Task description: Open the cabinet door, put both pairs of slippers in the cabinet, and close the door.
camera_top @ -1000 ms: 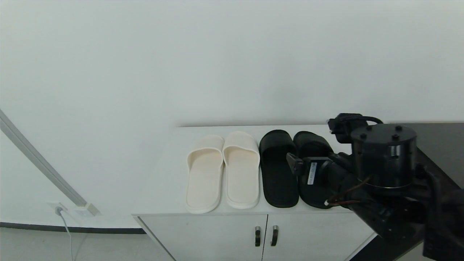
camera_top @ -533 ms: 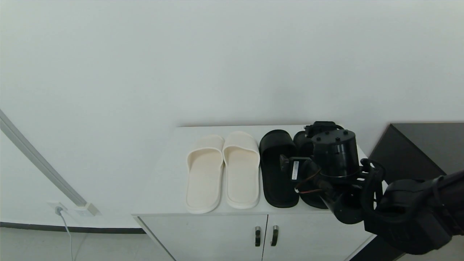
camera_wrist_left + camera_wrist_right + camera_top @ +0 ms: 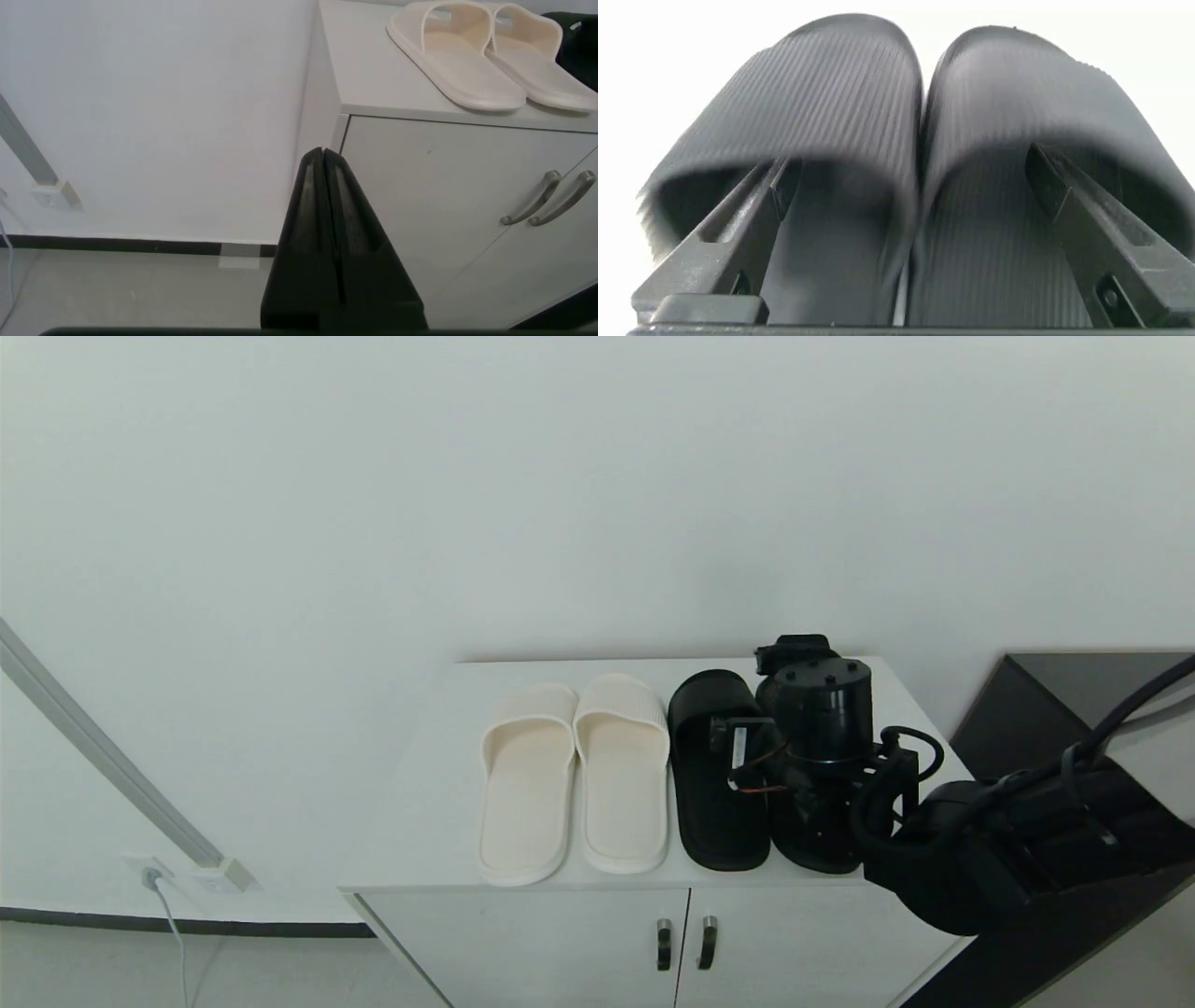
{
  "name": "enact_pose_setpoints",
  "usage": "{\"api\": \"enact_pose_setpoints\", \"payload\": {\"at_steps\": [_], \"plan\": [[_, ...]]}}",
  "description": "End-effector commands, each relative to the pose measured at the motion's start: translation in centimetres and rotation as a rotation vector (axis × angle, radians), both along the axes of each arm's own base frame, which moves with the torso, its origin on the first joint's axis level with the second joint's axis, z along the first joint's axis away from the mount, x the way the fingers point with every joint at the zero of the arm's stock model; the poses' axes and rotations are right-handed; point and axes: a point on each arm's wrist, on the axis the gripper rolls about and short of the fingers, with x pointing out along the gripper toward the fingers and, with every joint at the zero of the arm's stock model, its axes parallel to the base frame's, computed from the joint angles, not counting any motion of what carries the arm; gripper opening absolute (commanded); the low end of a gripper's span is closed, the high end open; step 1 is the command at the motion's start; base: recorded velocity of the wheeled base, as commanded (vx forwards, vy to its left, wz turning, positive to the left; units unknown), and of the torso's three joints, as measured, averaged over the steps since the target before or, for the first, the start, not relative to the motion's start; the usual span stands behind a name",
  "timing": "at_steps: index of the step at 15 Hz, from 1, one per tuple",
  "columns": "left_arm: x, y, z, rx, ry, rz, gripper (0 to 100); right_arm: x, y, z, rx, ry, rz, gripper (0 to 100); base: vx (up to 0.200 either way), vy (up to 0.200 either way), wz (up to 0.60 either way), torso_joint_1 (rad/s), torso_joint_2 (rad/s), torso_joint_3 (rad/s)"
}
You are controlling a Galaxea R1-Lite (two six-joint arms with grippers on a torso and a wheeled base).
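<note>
A black pair of slippers (image 3: pixel 719 775) and a cream pair (image 3: pixel 574 779) lie side by side on top of the white cabinet (image 3: pixel 420 803). Both cabinet doors are closed, their handles (image 3: pixel 686 943) meeting at the middle. My right arm hangs over the right-hand black slipper (image 3: pixel 822 840). In the right wrist view my right gripper (image 3: pixel 910 161) is open, one finger at the mouth of each black slipper (image 3: pixel 831 121), straddling the two inner edges. My left gripper (image 3: pixel 323 159) is shut with nothing in it, low by the cabinet's left front corner, with the cream slippers (image 3: pixel 486 51) above.
A dark table (image 3: pixel 1102 681) stands right of the cabinet. A wall socket with a cable (image 3: pixel 149 875) and a slanted conduit (image 3: pixel 93 747) are on the wall to the left. The white wall rises directly behind the cabinet.
My right arm has swung left from the cabinet's right end and forward, so that it now stands over the black slippers. The slippers have not moved.
</note>
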Motion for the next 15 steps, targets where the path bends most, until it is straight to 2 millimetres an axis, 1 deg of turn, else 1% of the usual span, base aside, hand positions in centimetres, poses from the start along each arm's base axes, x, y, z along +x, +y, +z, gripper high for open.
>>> {"api": "enact_pose_setpoints", "payload": {"at_steps": [1,3,4,7,11,13,14,15], "plan": [[0.0,0.0,0.0,-0.001,0.0,-0.001,0,1.2,0.0,-1.1,-0.025,-0.002,-0.021,100,0.0,0.0,0.0,0.0,0.0,0.0],[0.0,0.0,0.0,-0.001,0.0,-0.001,0,1.6,0.0,-1.3,-0.023,-0.008,-0.028,100,0.0,0.0,0.0,0.0,0.0,0.0],[0.0,0.0,0.0,-0.001,0.0,-0.001,0,1.7,0.0,-1.3,-0.02,-0.012,-0.03,0,0.0,0.0,0.0,0.0,0.0,0.0],[0.0,0.0,0.0,-0.001,0.0,0.001,0,1.6,0.0,-1.1,-0.017,-0.015,-0.03,0,0.0,0.0,0.0,0.0,0.0,0.0],[0.0,0.0,0.0,-0.001,0.0,-0.001,0,1.0,-0.4,0.0,-0.017,-0.033,-0.026,0,0.0,0.0,0.0,0.0,0.0,0.0],[0.0,0.0,0.0,0.001,0.0,0.001,0,-0.1,-1.2,1.3,-0.035,-0.051,-0.018,0,0.0,0.0,0.0,0.0,0.0,0.0],[0.0,0.0,0.0,0.001,0.0,0.001,0,-1.1,-1.7,1.9,-0.05,-0.056,-0.003,0,0.0,0.0,0.0,0.0,0.0,0.0],[0.0,0.0,0.0,0.001,0.0,-0.001,0,-2.5,-2.2,2.7,-0.062,-0.063,0.031,0,0.0,0.0,0.0,0.0,0.0,0.0]]}}
